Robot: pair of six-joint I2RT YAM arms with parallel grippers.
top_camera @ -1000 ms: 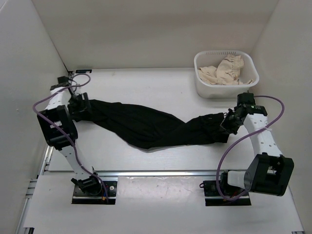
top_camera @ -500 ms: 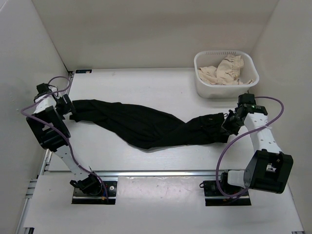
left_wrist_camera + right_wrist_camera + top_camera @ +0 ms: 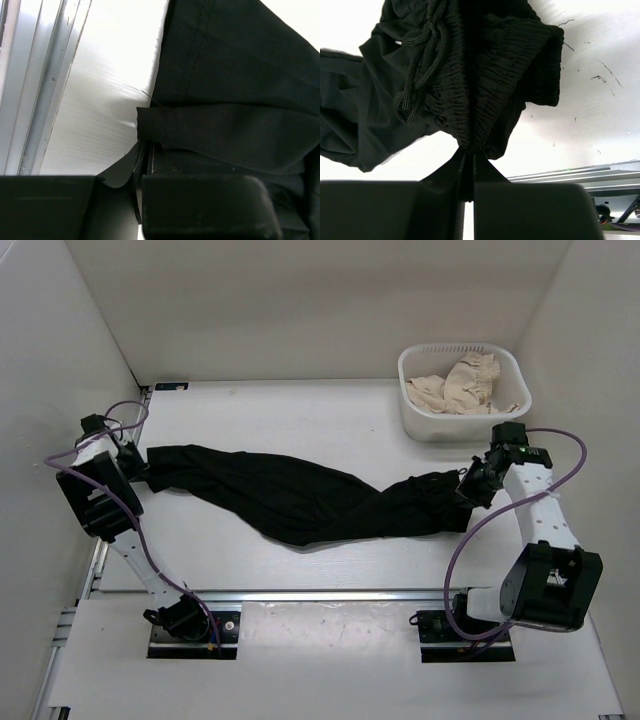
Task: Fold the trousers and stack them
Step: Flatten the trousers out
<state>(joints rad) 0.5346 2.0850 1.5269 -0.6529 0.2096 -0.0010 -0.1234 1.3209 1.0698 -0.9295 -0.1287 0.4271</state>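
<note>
Across the worktop [image 3: 300,410], your trousers [image 3: 300,502] lie stretched left to right; your left pincer [image 3: 139,468] grips a leg hem, your right pincer [image 3: 467,486] grips the waistband, long axis running between them.

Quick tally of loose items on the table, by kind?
black trousers: 1
white basket: 1
beige cloth heaped in the basket: 1 (can't tell if it's more than one piece)
Total: 3
</note>
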